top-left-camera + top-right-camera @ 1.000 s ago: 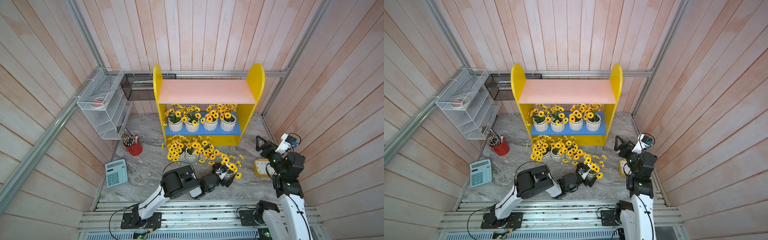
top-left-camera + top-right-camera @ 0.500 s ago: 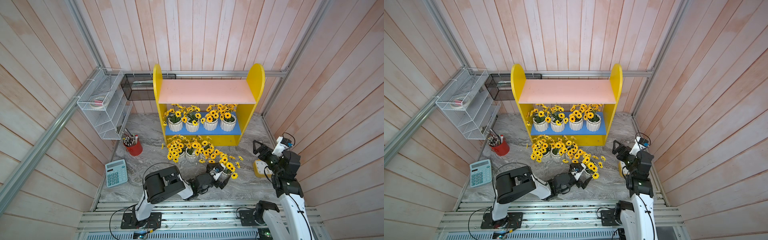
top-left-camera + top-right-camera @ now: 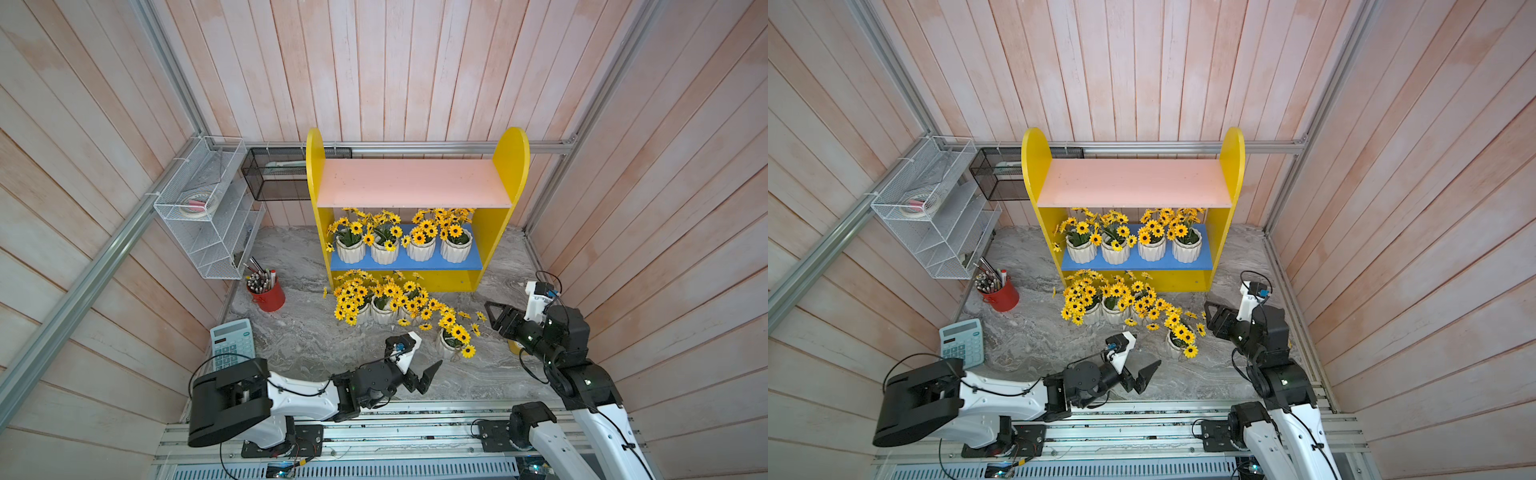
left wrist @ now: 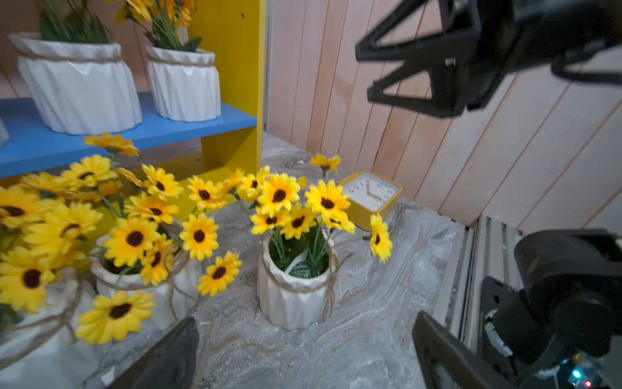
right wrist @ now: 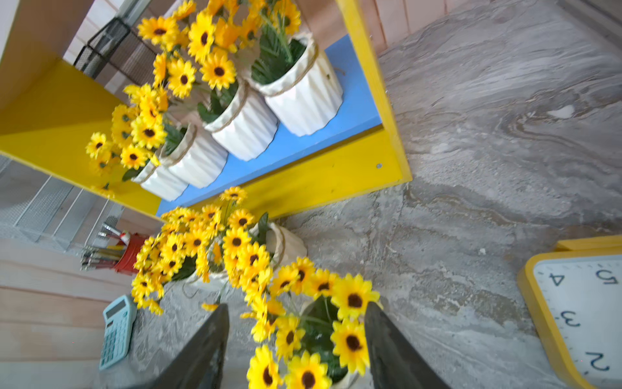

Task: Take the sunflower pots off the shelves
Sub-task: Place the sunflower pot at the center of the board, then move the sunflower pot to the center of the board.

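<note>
Four sunflower pots stand upright in a row on the blue lower board of the shelves. The pink upper board is bare. Four more pots sit on the surface in front of the shelves, among them a lone pot set apart, nearer and to the right. The right tool hangs above the surface at the right, aimed left and far. The row's rightmost pot lies far and left of it, and I judge this arm the nearer one to it. The right tool's jaws stand partly apart, gripping nothing. The left tool, spread wide and empty, hangs raised by the near edge and points right toward the lone pot.
</note>
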`<state>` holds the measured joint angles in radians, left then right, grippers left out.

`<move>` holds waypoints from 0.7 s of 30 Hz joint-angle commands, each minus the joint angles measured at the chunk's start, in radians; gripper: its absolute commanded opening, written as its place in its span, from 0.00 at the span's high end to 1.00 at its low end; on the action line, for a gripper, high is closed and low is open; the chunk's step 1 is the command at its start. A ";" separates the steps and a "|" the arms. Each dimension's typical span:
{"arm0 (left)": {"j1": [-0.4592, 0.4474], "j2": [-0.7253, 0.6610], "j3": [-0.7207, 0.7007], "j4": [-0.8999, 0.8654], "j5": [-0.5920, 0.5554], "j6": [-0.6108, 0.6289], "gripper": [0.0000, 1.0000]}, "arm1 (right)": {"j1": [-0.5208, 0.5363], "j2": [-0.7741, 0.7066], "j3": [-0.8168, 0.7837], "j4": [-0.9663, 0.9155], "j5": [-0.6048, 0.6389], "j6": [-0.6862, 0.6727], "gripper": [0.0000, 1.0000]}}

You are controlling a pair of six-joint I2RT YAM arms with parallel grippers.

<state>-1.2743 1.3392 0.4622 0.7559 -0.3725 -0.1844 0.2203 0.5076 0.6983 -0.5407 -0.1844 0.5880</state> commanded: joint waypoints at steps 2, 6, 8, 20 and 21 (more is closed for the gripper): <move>0.085 -0.151 0.086 -0.380 -0.023 -0.055 0.00 | 0.064 -0.064 -0.045 -0.189 0.002 0.065 0.44; 0.250 -0.313 0.104 -0.522 0.094 -0.124 0.00 | 0.084 -0.093 -0.058 -0.269 -0.014 0.080 0.46; 0.294 -0.361 0.096 -0.537 0.085 -0.118 0.00 | 0.085 -0.101 -0.086 -0.291 -0.042 0.088 0.48; 0.348 -0.405 0.028 -0.469 0.043 -0.195 0.00 | 0.088 -0.187 -0.323 -0.240 -0.155 0.195 0.69; 0.348 -0.402 0.029 -0.470 0.040 -0.192 0.00 | 0.090 -0.175 -0.342 -0.209 -0.166 0.199 0.68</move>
<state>-0.9295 0.9325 0.5026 0.2783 -0.3260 -0.3637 0.3019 0.3202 0.3820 -0.7891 -0.3153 0.7677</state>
